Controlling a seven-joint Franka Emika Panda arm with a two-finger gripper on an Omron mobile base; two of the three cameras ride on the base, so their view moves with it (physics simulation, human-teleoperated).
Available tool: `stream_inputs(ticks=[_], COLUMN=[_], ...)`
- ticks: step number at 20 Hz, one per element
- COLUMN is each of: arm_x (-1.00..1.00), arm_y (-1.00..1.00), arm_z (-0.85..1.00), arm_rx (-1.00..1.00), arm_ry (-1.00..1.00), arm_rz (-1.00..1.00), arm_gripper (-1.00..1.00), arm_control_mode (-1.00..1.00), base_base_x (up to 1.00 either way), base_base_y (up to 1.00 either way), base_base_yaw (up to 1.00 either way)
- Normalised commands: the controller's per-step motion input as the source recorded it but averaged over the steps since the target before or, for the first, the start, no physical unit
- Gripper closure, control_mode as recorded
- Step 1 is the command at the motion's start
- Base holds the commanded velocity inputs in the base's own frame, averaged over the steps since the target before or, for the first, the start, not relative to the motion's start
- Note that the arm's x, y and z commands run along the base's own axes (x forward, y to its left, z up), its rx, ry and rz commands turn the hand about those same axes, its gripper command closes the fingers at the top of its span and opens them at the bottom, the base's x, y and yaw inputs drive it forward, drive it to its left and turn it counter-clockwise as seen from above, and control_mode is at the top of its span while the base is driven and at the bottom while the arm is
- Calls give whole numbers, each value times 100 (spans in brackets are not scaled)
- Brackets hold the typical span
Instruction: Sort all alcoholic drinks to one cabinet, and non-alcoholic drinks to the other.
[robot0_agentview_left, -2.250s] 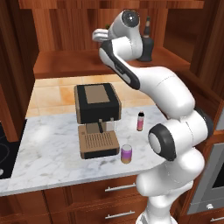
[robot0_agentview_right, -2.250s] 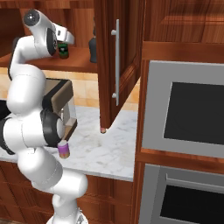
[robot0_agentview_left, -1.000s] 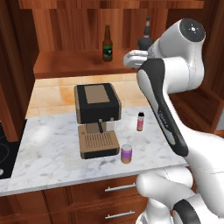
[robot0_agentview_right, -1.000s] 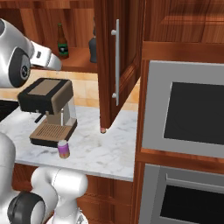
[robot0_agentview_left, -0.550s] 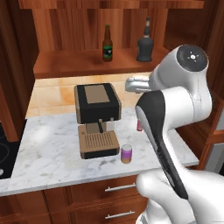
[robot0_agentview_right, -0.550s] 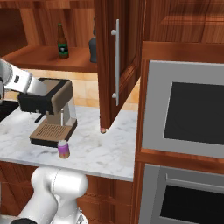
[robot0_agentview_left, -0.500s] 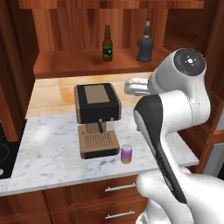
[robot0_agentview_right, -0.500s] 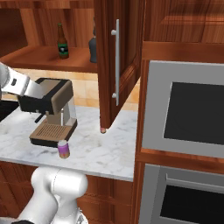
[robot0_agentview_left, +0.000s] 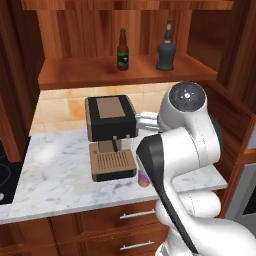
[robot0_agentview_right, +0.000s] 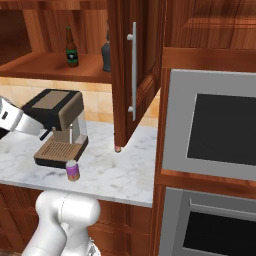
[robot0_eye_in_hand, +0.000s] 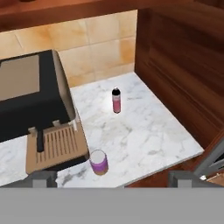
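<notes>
I'm hovering the claw (robot0_eye_in_hand: 112, 178) with its jaws spread wide and empty over the counter (robot0_eye_in_hand: 144, 131). The purple can (robot0_eye_in_hand: 99, 162) is sitting near six o'clock and the pink bottle (robot0_eye_in_hand: 116, 100) toward twelve, both awaiting sorting. The beer bottle (robot0_agentview_left: 122, 49) and the dark grey bottle (robot0_agentview_left: 165, 47) are standing shelved together as the alcohol group.

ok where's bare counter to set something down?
Bare marble runs between the pink bottle and the cabinet side wall, and left of the coffee machine. Crowded spot: the purple can sits right at the machine's drip tray.
</notes>
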Motion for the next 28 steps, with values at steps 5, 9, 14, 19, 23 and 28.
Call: stream_inputs(ticks=[5, 9, 14, 19, 23, 28], arm_x=[3, 12, 22, 27, 32, 42], arm_y=[0, 0, 0, 0, 0, 0], arm_z=[-57, -69, -63, -50, -40, -42], arm_rx=[0, 0, 0, 0, 0, 0], arm_ry=[25, 25, 12, 0, 0, 7], arm_rz=[0, 0, 0, 0, 0, 2], arm_gripper=[-100, -100, -100, -100, -100, -100], arm_control_mode=[-100, -100, -100, -100, -100, -100], base_base_x=[0, 0, 0, 0, 0, 0], base_base_y=[0, 0, 0, 0, 0, 0], base_base_yaw=[0, 0, 0, 0, 0, 0])
